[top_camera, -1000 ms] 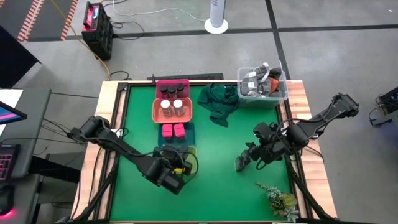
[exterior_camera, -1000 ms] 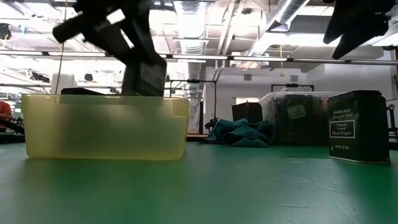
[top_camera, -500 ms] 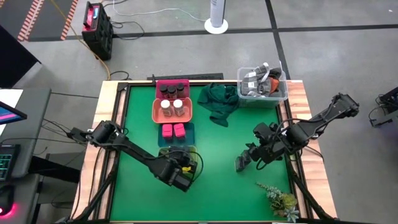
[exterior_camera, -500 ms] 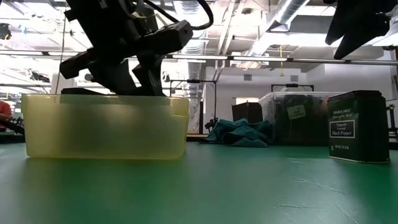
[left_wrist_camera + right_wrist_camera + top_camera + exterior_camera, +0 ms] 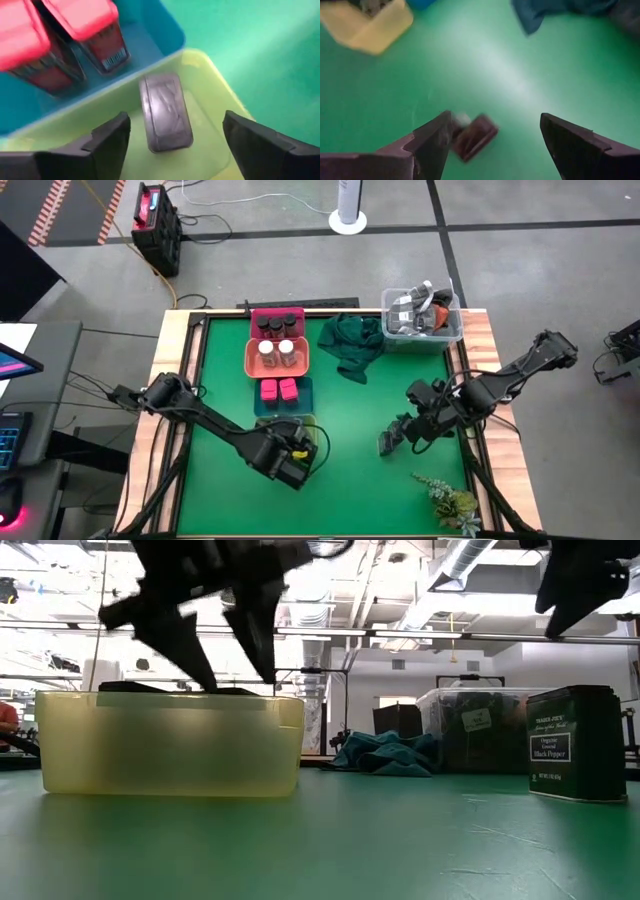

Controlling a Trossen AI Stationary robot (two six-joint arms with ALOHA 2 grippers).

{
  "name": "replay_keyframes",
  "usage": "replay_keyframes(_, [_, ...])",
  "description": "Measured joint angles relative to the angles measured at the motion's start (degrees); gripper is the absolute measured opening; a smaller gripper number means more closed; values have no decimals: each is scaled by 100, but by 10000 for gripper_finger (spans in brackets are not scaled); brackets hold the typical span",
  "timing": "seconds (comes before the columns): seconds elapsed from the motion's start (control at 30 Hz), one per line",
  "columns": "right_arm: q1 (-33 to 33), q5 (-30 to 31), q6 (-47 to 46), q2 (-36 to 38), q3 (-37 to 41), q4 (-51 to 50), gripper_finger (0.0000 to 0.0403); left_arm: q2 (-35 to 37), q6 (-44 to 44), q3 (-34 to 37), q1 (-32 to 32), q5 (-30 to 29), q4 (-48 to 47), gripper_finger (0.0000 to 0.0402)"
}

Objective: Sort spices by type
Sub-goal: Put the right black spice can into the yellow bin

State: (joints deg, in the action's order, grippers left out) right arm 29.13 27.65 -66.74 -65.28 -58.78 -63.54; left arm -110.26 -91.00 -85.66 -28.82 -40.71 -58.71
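Your dark grey box lies inside the yellow tray, against its back wall, at the lower centre of the high view. The left gripper hangs just above it, jaws apart, holding nothing. At centre right, a second grey box stands on open green counter, the right gripper above it, jaws spread wide.

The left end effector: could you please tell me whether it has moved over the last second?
Yes. In the low view the left end effector held a dark grey box above the yellow tray; now it hangs open there, and the box lies inside.
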Motion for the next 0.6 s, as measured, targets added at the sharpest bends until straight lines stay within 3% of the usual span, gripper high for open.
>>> replay_keyframes(0.07, [-71,-326,118,0,0,12,327,112,73,-132,3,-29,-335,313])
replay_keyframes(0.23, [-274,-483,383,0,0,19,327,356,599,-326,197,-53,-1165,315])
replay_keyframes(0.4, [-570,-860,165,-4,0,16,327,672,1621,-355,651,612,-1132,315])
replay_keyframes(0.5, [-573,-899,-412,-8,0,20,327,936,2172,-355,938,566,-882,315])
replay_keyframes(0.6, [-616,-1148,-1038,-92,-2,13,327,1266,2845,-355,1145,138,-422,316])
